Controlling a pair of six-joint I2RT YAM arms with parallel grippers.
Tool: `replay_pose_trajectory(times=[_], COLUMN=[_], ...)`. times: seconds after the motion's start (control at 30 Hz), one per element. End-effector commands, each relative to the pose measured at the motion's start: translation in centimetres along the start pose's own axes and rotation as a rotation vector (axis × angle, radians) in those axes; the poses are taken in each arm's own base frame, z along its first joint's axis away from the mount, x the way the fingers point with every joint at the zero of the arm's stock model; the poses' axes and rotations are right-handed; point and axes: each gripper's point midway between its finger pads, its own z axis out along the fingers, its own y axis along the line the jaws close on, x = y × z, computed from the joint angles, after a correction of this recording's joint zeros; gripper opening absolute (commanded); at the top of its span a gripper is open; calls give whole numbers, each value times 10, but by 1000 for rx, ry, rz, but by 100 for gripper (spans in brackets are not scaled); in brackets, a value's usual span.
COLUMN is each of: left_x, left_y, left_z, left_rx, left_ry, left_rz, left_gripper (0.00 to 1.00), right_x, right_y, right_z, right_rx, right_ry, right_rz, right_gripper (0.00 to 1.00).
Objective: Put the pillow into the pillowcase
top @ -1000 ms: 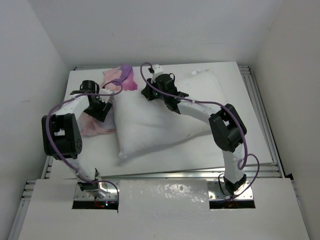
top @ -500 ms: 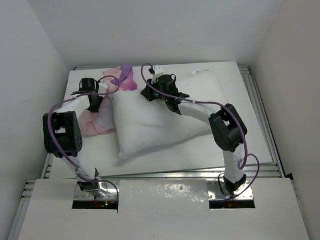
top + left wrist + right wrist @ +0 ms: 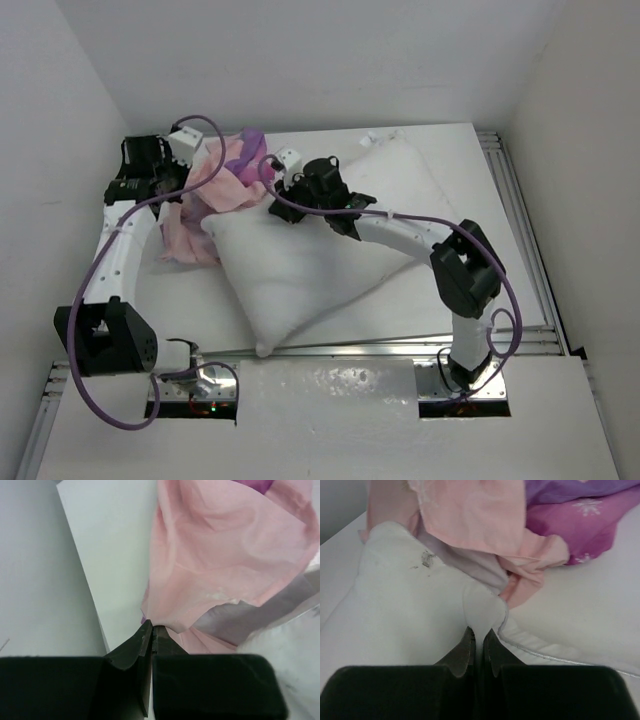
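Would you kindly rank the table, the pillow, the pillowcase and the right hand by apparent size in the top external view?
Largest to smallest:
1. table
2. pillow
3. pillowcase, bunched up
4. right hand

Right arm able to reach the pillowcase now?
Probably not yet: the right hand is shut on a fold of the pillow. The pillowcase lies just ahead, unobstructed, so likely yes once it lets go.
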Motion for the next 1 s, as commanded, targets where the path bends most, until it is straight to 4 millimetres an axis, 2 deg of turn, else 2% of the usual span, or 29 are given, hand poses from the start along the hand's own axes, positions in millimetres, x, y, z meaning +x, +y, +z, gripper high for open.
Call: replay_pose_trajectory(times=[0.0, 0.03, 0.07, 0.13, 0.2, 0.33, 0.4, 0.43, 0.5, 0.53, 0.57, 0.6, 0.63, 0.67, 0.7, 0.77, 0.87, 0.9, 0.97], left_x=[6, 6, 5, 4, 1, -5, -7, -7, -3, 1, 10, 16, 32, 38, 41, 50, 39, 34, 21], left_y=[-19, -20, -21, -22, -24, -21, -21, -21, -23, -22, -21, -20, -17, -16, -11, -11, -27, -32, -46], left_z=[-16, -21, -25, -36, -44, -52, -55, -57, -63, -65, -67, -69, -69, -68, -67, -67, -74, -76, -83], left_rx=[95, 105, 111, 122, 133, 119, 119, 124, 135, 124, 115, 105, 69, 52, 20, 11, 105, 131, 209], left_ry=[29, 30, 28, 29, 18, -9, -12, -9, 10, 26, 44, 59, 97, 107, 111, 130, 82, 63, 11], left_rz=[-3, 4, 10, 14, 10, -1, 0, 3, 9, 27, 35, 69, 86, 103, 129, 146, 142, 135, 129], left_gripper=[0, 0, 0, 0, 0, 0, 0, 0, 0, 0, 0, 0, 0, 0, 0, 0, 0, 0, 0], right_x=[-17, -30, -32, -50, -57, -41, -32, -34, -40, -34, -38, -46, -50, -54, -63, -79, -93, -90, -88], right_y=[40, 50, 52, 60, 65, 91, 95, 92, 71, 51, 36, 7, -6, -18, -38, -61, -83, -99, -117], right_z=[-5, -4, 1, 6, 18, 36, 41, 45, 52, 58, 59, 59, 60, 59, 55, 53, 58, 56, 55], right_rx=[-120, -140, -144, -158, -167, -187, -157, -140, -31, 30, 78, 145, 162, 184, 236, 285, 344, 401, 465], right_ry=[-25, -53, -60, -111, -123, -59, -52, -73, -104, -94, -112, -147, -174, -196, -235, -296, -332, -330, -352], right_rz=[-13, 15, 36, 86, 118, 127, 176, 208, 273, 297, 356, 404, 439, 468, 486, 488, 493, 502, 530], right_gripper=[0, 0, 0, 0, 0, 0, 0, 0, 0, 0, 0, 0, 0, 0, 0, 0, 0, 0, 0])
